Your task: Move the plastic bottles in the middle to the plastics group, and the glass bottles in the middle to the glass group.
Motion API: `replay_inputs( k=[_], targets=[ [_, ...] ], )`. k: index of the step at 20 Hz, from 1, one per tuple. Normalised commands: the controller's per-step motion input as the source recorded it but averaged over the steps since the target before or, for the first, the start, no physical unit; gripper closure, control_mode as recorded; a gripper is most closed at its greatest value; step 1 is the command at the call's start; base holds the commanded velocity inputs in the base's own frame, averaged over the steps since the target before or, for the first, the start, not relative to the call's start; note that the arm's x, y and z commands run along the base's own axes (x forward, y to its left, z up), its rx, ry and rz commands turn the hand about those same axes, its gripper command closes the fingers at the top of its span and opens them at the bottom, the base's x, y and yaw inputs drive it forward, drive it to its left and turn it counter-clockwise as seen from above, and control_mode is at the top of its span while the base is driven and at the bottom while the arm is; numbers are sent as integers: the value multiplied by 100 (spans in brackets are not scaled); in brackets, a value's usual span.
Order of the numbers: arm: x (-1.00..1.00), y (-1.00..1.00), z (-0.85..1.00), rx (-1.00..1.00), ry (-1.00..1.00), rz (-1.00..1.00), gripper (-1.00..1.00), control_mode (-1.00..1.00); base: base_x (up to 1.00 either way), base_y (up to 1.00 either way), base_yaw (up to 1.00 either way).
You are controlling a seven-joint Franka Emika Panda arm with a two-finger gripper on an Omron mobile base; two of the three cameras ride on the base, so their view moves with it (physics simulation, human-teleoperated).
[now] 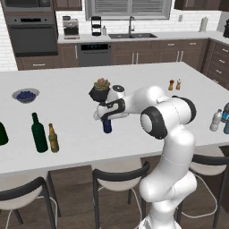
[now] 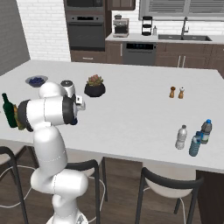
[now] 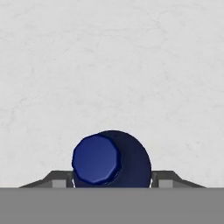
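Note:
A dark blue plastic bottle (image 1: 107,126) stands upright in the middle of the white island counter (image 1: 67,112). My gripper (image 1: 106,119) reaches down over it from above. In the hand view the bottle's blue cap (image 3: 95,159) sits between my fingers (image 3: 59,178), which press against its sides. At the far left, a slim amber glass bottle (image 1: 53,138) stands beside a tall dark green wine bottle (image 1: 39,133), with a squat green bottle (image 1: 2,133) at the frame edge. Small clear and bluish plastic bottles (image 2: 194,139) cluster at the far right of the counter.
A potted succulent (image 1: 100,91) stands just behind the gripper. A bowl of blueberries (image 1: 25,95) lies at the back left, and salt and pepper shakers (image 1: 174,84) at the back right. Stools (image 1: 120,176) line the counter's near edge.

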Motion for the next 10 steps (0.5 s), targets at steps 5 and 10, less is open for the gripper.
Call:
replay_inputs(
  k=[5,10],
  targets=[
    [-1,-14,0,0,-1,0,100,-100,0,0,0],
    [-13,-59,20,0,-1,-9,100,-100,0,0,0]
  ],
)
